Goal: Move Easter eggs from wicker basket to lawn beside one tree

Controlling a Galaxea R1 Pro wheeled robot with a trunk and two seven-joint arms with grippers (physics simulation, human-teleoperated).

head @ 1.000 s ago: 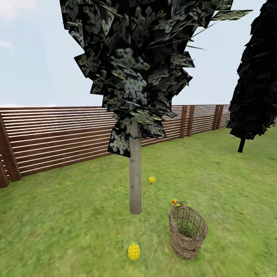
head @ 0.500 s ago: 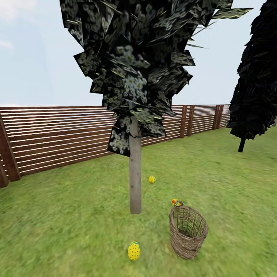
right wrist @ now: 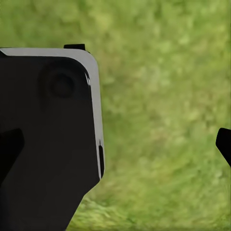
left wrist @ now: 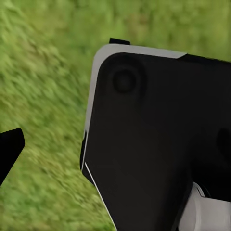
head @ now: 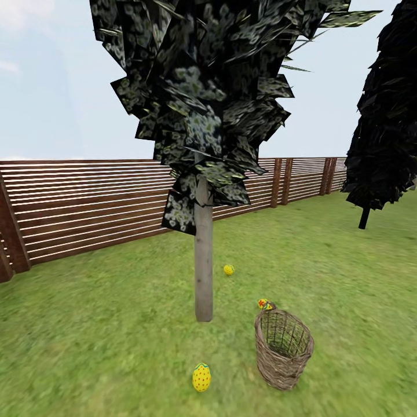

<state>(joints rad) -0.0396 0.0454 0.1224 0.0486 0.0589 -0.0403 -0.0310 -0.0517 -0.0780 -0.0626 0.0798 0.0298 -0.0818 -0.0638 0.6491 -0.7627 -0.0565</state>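
Three yellow painted Easter eggs [head: 201, 377] [head: 229, 270] [head: 263, 303] lie on green grass lawn [head: 116, 324] around the slim pale-trunked tree [head: 203, 260], brown wicker basket [head: 283, 349] right; both grippers' fingers: open.

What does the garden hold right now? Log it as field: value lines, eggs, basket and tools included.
eggs on lawn: three
near egg: in front of the tree
far egg: beyond the trunk, to its right
third egg: just behind the wicker basket
basket contents: no egg visible inside
lawn: green grass
left tool: jaws open
right tool: jaws open
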